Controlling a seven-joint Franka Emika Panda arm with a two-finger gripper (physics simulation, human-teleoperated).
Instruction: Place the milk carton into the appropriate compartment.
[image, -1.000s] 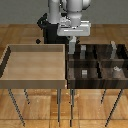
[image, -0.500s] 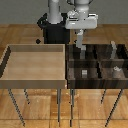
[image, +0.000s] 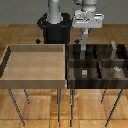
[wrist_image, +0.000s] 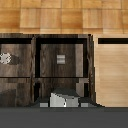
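In the exterior view, the light tan tray (image: 35, 64) stood nearest, on the exterior view's left of the dark divided bin (image: 97, 82). A low grey cube (image: 84, 73) sat in a front compartment (image: 84, 76). Behind, the gripper (image: 84, 48) held the milk carton (wrist_image: 62, 99) above a rear cell, fingers clamped on it.

Open room over the bin, cells partly taken

The tan tray (image: 35, 62) at frame left lay bare; the bin's (image: 97, 62) right cells held a slim box (image: 114, 49) and small round item (image: 116, 70); a cube (image: 84, 73) occupied the lower-left cell.
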